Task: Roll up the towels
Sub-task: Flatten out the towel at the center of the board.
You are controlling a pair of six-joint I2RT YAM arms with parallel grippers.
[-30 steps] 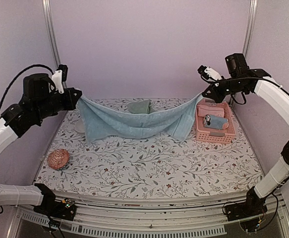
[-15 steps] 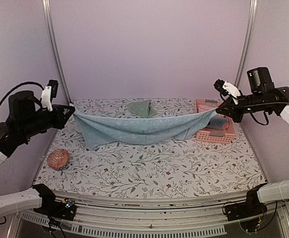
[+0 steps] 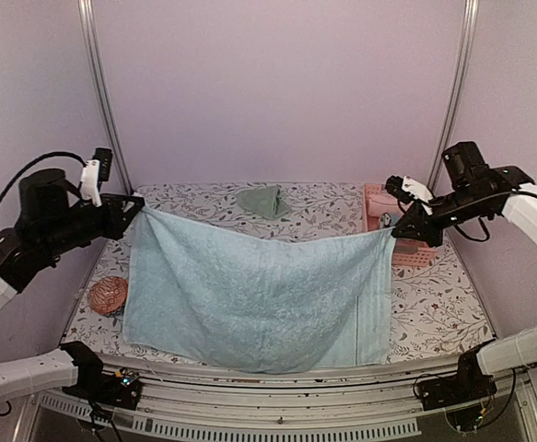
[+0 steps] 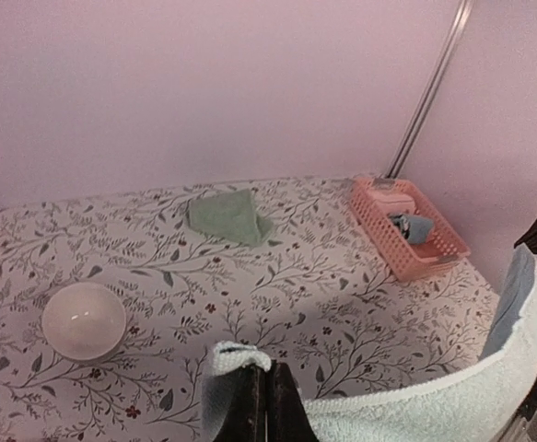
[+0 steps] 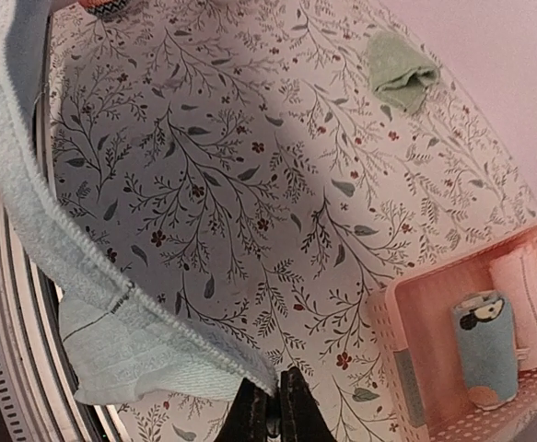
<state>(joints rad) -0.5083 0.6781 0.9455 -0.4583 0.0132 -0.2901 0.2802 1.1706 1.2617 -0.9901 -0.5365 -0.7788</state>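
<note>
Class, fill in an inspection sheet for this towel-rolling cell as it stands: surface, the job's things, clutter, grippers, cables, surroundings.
surface: floral table cover, lying flat; its near part is hidden behind the hanging towel.
job's things: light blue towel held up by its top corners, spread and unrolled; green towel crumpled near the far edge.
clutter: pink basket at far right, with a blue roll inside; white bowl; patterned ball at left.
grippers: left gripper shut on one top corner of the light blue towel; right gripper shut on the other.
cables: black cable loops above the left arm, off the table.
surroundings: plain pale walls; metal uprights.
</note>
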